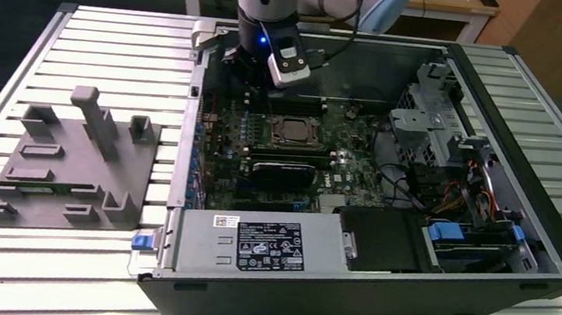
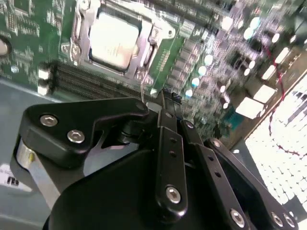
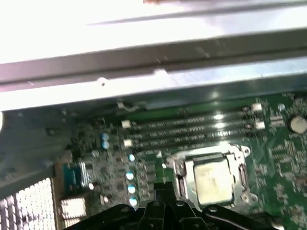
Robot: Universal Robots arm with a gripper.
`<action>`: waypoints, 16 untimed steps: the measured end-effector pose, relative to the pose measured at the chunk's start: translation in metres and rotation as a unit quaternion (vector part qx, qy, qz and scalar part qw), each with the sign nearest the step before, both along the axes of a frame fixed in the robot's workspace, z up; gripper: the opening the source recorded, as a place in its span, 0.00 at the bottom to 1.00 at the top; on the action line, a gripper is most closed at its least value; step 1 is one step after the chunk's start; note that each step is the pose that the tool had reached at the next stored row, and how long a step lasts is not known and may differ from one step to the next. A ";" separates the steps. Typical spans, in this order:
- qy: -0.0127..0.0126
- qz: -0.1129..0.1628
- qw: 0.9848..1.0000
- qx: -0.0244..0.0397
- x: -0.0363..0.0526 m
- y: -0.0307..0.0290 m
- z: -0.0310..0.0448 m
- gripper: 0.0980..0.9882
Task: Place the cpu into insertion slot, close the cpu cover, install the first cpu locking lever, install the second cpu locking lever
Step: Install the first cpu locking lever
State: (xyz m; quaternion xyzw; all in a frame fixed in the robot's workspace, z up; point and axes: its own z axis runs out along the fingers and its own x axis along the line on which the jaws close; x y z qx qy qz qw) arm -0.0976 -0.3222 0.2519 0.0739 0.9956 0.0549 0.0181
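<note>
Slatted metal table (image 1: 115,38) carries an open computer case (image 1: 349,310). Gripper (image 2: 165,97), clenched together and empty, hovers just beside the cpu (image 2: 114,39), seated under its closed cpu cover (image 2: 80,36).

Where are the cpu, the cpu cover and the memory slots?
cpu (image 2: 114,40): second wrist view, middle of silvery face.
cpu cover (image 2: 82,33): second wrist view, frame bar beside the cpu.
memory slots (image 3: 192,130): first wrist view, middle of one slot.
</note>
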 end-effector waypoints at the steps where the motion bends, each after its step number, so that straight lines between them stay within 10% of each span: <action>1: 0.000 0.000 1.000 0.008 -0.0010 -0.0001 0.0000 0.01; 9: 0.000 0.000 0.998 0.065 -0.0073 -0.0005 -0.0003 0.01; 16: 0.000 0.000 0.998 0.069 -0.0022 -0.0004 -0.0014 0.01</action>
